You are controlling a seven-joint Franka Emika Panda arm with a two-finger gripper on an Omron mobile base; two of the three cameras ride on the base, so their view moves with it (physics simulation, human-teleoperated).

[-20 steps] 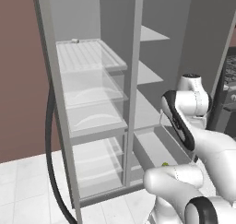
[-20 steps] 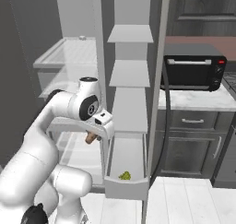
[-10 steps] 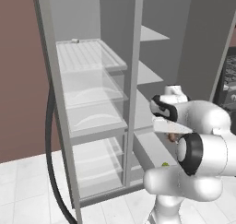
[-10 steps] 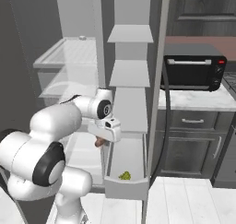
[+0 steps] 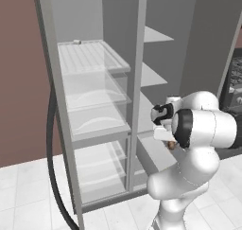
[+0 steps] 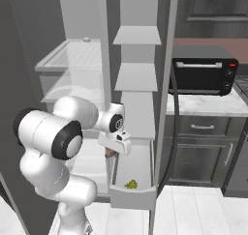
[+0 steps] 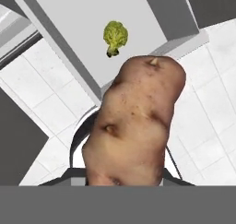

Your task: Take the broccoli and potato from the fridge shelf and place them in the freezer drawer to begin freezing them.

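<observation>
**Potato held beside the open freezer drawer, broccoli already inside**

Above the near left rim of the pulled-out freezer drawer (image 6: 131, 193), the hand (image 6: 112, 152) hangs closed on the potato (image 7: 133, 121); in the hand view the brown lump hides the fingertips, and in the right base view a small reddish patch peeks out under the wrist. The potato's long axis runs across the hand's line of sight, its far end pointing toward the broccoli.

The broccoli (image 6: 131, 184) lies on the drawer floor, near the front wall. In the hand view it sits just beyond the potato's tip and a little to the left, with pale floor all round it.

The relation that matters now: the drawer's open interior lies ahead of and below the hand, slightly to the robot's right of the drawer's left wall. My judgement is that a short shift over that wall puts the potato above bare floor, clear of the broccoli.

Up and to the left, the ribbed fridge shelf (image 5: 92, 58) carries a tiny whitish nub (image 5: 77, 41) at its back.
</observation>
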